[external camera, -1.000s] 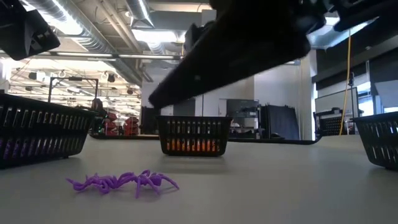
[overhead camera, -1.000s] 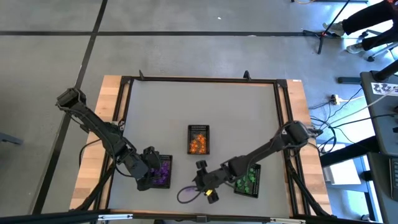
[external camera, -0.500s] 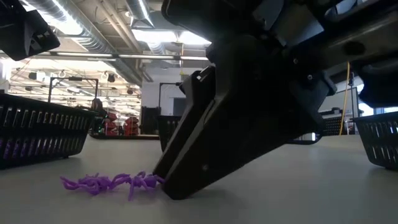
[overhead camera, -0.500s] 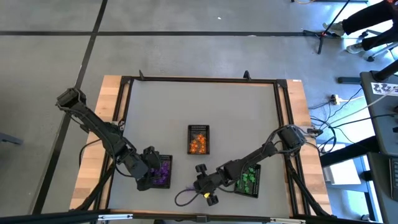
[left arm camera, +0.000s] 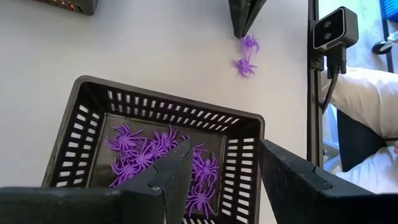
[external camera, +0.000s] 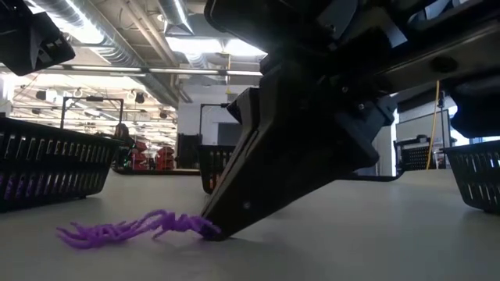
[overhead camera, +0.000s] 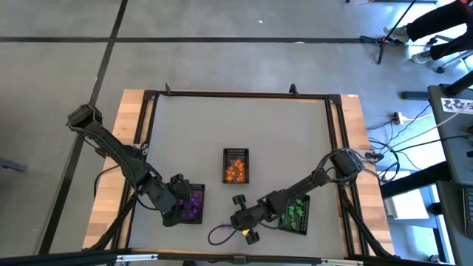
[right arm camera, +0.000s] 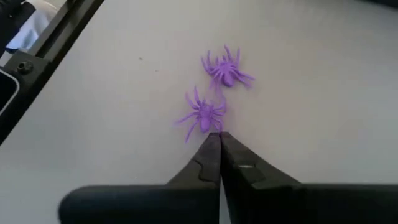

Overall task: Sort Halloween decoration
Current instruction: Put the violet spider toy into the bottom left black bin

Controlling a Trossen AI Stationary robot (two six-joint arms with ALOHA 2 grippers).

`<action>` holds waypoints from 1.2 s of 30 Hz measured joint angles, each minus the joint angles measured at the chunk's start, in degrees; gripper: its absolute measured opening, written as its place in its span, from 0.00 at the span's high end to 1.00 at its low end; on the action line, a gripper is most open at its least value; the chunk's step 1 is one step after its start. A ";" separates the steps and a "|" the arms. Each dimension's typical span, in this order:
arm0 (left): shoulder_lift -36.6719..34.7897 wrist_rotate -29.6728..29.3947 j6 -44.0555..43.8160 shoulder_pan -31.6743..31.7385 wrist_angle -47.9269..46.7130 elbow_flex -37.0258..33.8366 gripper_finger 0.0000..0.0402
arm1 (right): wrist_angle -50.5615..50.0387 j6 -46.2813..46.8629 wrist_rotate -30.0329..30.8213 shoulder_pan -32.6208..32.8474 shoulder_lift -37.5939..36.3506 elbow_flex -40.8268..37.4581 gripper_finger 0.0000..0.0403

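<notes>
Item: two purple spiders (right arm camera: 211,93) — loose on the table (overhead camera: 244,122), near its front edge, between the purple tray (left arm camera: 161,162) and the green tray (overhead camera: 295,213).

Right gripper (right arm camera: 219,138): tips pressed together, touching down at the legs of the nearer spider; I cannot tell whether a leg is pinched.

Left gripper (left arm camera: 224,168): spread, hovering over the purple tray.

Step, as I judge it: picking up a purple stray. Next I'd confirm a hold, then lift and carry it to the purple tray.
</notes>
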 joint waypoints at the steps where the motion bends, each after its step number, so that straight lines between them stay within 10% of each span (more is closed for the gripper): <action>1: 0.01 0.00 0.01 0.00 0.00 0.00 0.57 | 0.09 0.00 0.40 0.00 0.00 0.01 0.98; 20: 0.02 0.00 0.00 0.00 -0.01 0.00 0.57 | -2.91 -10.64 13.77 -0.52 0.35 14.76 1.00; 36: 0.02 0.00 -0.01 0.00 0.04 0.02 0.57 | 7.70 -7.66 7.30 -7.61 4.39 16.48 1.00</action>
